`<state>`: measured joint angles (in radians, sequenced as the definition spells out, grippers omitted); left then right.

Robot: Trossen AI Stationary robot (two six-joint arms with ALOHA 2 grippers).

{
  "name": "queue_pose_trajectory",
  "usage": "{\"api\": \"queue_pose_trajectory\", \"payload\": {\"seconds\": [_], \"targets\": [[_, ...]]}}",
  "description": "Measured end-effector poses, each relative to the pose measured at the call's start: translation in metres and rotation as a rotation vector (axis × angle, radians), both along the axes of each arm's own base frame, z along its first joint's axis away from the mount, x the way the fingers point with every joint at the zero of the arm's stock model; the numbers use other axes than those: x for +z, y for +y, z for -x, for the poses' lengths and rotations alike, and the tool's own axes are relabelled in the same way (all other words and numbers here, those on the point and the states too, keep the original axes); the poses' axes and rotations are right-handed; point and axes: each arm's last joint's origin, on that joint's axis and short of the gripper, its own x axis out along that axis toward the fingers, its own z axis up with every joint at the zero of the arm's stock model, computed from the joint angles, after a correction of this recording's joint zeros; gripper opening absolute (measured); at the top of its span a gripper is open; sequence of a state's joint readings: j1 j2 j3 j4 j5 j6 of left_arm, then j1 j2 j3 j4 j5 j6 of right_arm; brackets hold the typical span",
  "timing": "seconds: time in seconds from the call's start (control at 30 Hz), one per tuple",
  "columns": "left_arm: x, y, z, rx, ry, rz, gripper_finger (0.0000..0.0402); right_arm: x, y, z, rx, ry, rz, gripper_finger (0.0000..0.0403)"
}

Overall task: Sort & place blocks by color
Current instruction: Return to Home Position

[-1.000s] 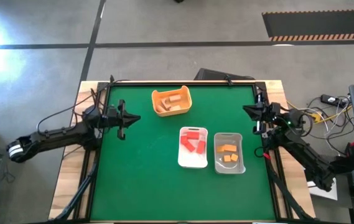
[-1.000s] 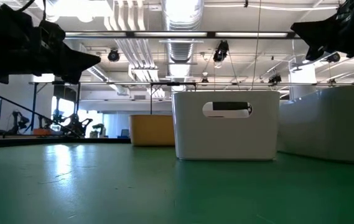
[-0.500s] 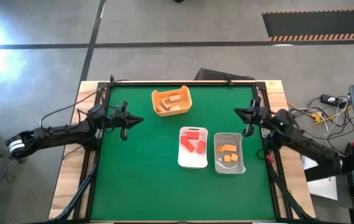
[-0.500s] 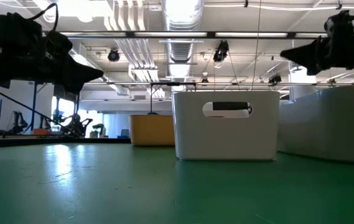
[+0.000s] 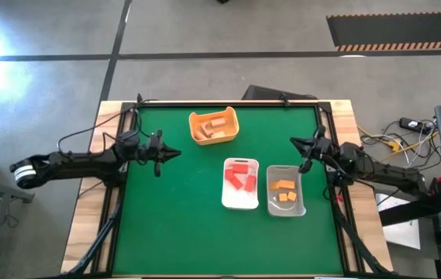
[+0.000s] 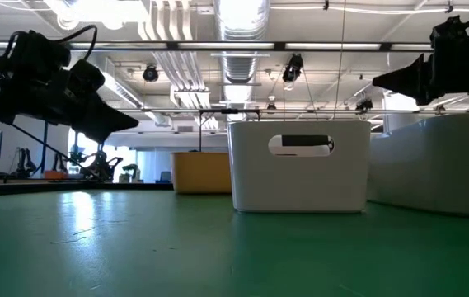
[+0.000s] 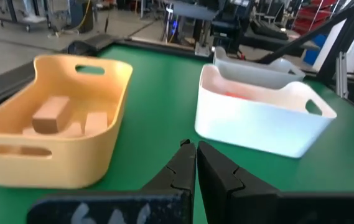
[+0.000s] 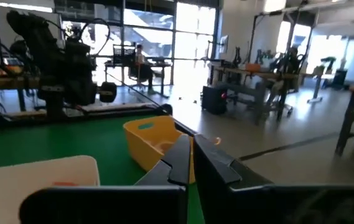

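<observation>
The blocks lie sorted in three containers. Tan blocks (image 7: 51, 114) are in the yellow-orange tub (image 5: 214, 126), red blocks (image 5: 241, 177) in the white tray (image 5: 241, 203), orange blocks (image 5: 284, 191) in the clear tray (image 5: 285, 211). My left gripper (image 5: 175, 153) hangs shut above the mat left of the trays, pointing at them; in the left wrist view its fingertips (image 7: 195, 149) are closed with nothing between them. My right gripper (image 5: 294, 142) hangs shut above the mat just beyond the clear tray; its fingertips (image 8: 191, 144) are closed and hold nothing.
The green mat (image 5: 173, 225) is bare in its left half, but for the tub, and along its near edge. The tub stands at the far side, the two trays side by side right of centre. Cables (image 5: 394, 139) lie beside the table's right edge.
Both grippers have stayed shut. My left gripper has sunk and crept a little toward the table's right. My right gripper has sunk and turned at the wrist. No block or tray has moved.
</observation>
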<state>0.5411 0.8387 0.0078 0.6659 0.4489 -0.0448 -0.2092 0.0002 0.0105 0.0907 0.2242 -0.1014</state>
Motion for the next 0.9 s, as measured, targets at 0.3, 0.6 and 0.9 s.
{"api": "queue_pose_trajectory", "payload": {"seconds": [0.3,0.6,0.9], "targets": [[-0.013,0.002,-0.003,0.000,0.089,0.053,0.0000,-0.003,0.000,0.000,0.010,0.007,-0.065,0.0009],[-0.008,-0.003,0.004,0.006,0.085,0.050,0.0000,-0.003,0.000,0.000,0.011,0.007,-0.065,0.0009],[0.037,-0.020,0.027,-0.022,-0.263,-0.153,0.0000,-0.003,-0.008,0.006,-0.388,-0.085,-0.176,0.0009]]}}
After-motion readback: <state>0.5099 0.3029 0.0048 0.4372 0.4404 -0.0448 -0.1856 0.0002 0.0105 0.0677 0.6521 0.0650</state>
